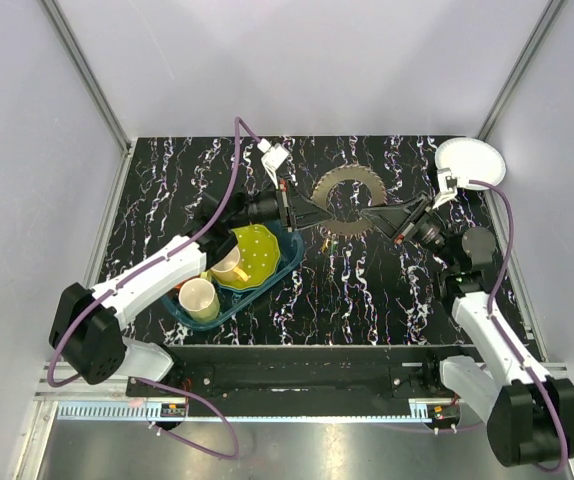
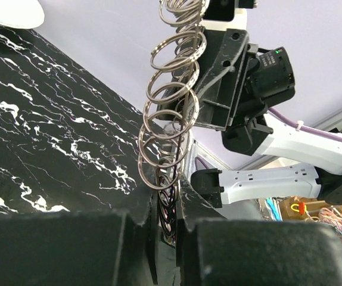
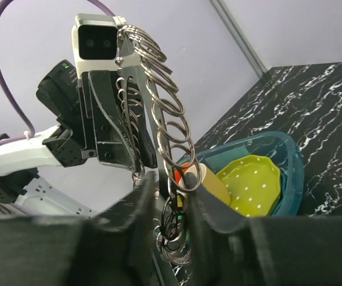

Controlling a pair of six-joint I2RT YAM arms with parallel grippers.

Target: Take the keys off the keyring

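L gripper (image 2: pixel 166 220) pinched tight on the keyring (image 1: pixel 339 180), which hangs off the table betw. the two grippers; R gripper (image 3: pixel 171 208) fingers straddle its rings w/ a narrow gap, can't tell if clamping; best approach: firm L hold, seat R on one ring only, pull apart slowly, no twisting.

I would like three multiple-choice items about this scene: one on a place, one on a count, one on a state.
1. The yellow plate lies: A in the tray; B on the bare table; C held by a gripper.
2. Cups in the tray: A one; B two; C four.
3. The left gripper is: A wide open; B shut on the keyring; C shut on a cup.
Key: 1 A, teal rim surrounds it; 2 B, two beside the plate; 3 B, fingers pinch the rings.
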